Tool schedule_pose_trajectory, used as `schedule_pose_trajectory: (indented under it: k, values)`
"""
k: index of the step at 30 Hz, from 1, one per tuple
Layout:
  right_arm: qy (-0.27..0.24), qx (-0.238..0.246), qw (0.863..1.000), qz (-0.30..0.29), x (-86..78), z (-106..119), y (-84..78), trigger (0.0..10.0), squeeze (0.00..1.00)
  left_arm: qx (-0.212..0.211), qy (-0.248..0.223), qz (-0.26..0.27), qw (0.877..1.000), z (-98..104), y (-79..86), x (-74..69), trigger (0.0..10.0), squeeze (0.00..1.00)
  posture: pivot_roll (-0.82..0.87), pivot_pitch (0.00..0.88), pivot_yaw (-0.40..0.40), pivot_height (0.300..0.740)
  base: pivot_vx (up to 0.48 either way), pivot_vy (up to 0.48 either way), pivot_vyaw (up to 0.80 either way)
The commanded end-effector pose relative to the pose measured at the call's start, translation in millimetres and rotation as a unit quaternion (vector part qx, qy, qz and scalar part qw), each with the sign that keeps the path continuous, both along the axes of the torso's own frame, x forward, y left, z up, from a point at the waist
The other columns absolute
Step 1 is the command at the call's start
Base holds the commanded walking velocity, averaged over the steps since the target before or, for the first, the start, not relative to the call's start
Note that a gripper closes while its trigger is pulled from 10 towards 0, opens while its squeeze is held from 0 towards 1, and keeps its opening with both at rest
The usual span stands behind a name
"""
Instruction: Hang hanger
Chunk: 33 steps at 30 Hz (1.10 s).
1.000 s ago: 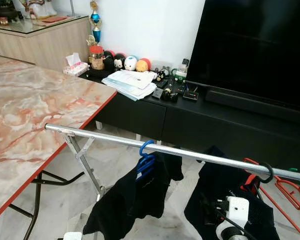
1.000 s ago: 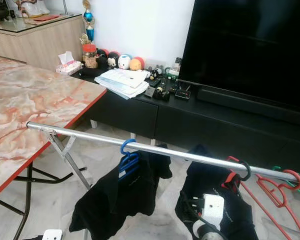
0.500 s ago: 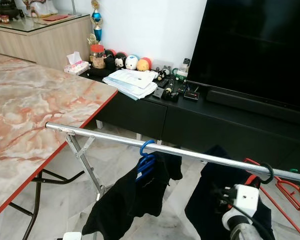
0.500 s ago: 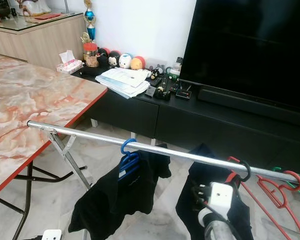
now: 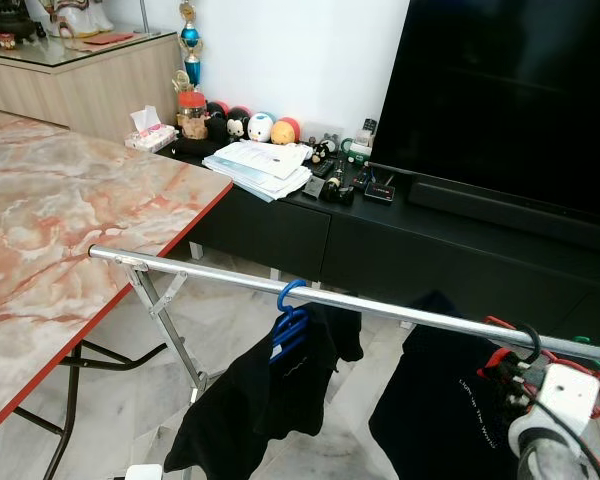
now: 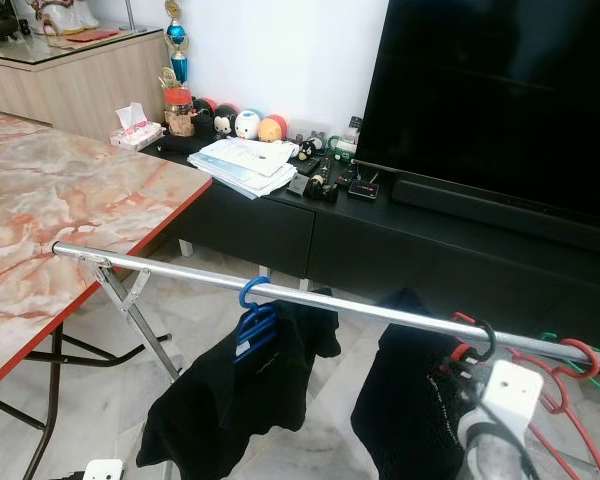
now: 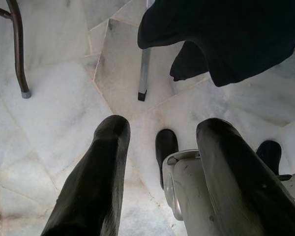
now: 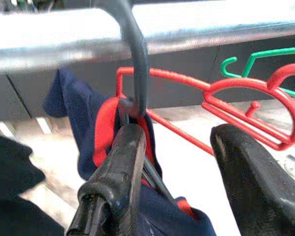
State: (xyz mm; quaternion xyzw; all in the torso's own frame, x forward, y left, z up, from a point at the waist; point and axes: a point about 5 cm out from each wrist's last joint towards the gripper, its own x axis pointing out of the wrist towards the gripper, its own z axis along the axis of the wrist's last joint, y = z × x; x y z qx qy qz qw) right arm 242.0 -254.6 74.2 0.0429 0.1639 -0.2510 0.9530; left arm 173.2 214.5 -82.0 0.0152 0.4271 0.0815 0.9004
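A silver rail crosses in front of me. On it hang a blue hanger with a black garment, and further right a dark-hooked hanger carrying a dark garment with red trim. In the right wrist view the dark hook sits over the rail. My right gripper is open just below it, one finger against the hanger's neck and the red collar. My left gripper hangs idle, open, pointing at the floor.
A marble-topped table stands at the left, its edge close to the rail's end. Behind the rail are a black TV cabinet with papers and a large TV. Empty red hangers and a green hanger hang at the rail's right end.
My right arm has swung to the right and up, from in front of the dark garment to the hook of the right-hand hanger. The hangers and garments have stayed put.
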Motion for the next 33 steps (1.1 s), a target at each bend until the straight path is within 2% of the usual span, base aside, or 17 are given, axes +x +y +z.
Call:
schedule_pose_trajectory:
  k: [1,6,10,18,22,33]
  values:
    - [-0.003,0.018,1.000,-0.004,1.3,3.4,0.8,10.0,0.00,-0.005,0.012,0.005,1.000,-2.5,0.3,-4.6,10.0,0.00,0.08,0.000,-0.082,0.740,0.000,0.000,0.00]
    - [0.007,0.045,0.999,0.017,6.5,2.0,7.5,10.0,0.00,-0.005,0.013,0.005,1.000,-2.3,1.0,-4.1,10.0,0.00,0.08,0.000,-0.079,0.740,0.000,0.000,0.00]
    - [0.011,0.093,0.996,-0.008,7.5,-2.4,4.6,10.0,0.00,-0.004,0.014,0.004,1.000,-1.9,1.9,-3.4,10.0,0.00,0.08,0.000,-0.081,0.740,0.000,0.000,0.00]
    - [0.011,0.072,0.996,-0.043,5.7,5.4,-9.4,10.0,0.00,-0.002,0.015,0.006,1.000,-1.9,3.0,-3.8,10.0,0.00,0.08,0.000,-0.079,0.740,0.000,0.000,0.00]
    - [0.047,0.079,0.996,-0.020,8.2,2.0,-8.5,10.0,0.00,-0.002,0.017,0.007,1.000,-2.1,3.7,-4.4,10.0,0.00,0.08,0.000,-0.080,0.740,0.000,0.000,0.00]
    - [0.083,0.079,0.992,0.060,17.1,0.7,-0.1,10.0,0.00,-0.004,0.017,0.010,1.000,-1.8,4.7,-3.9,10.0,0.00,0.09,0.000,-0.082,0.740,0.000,0.000,0.00]
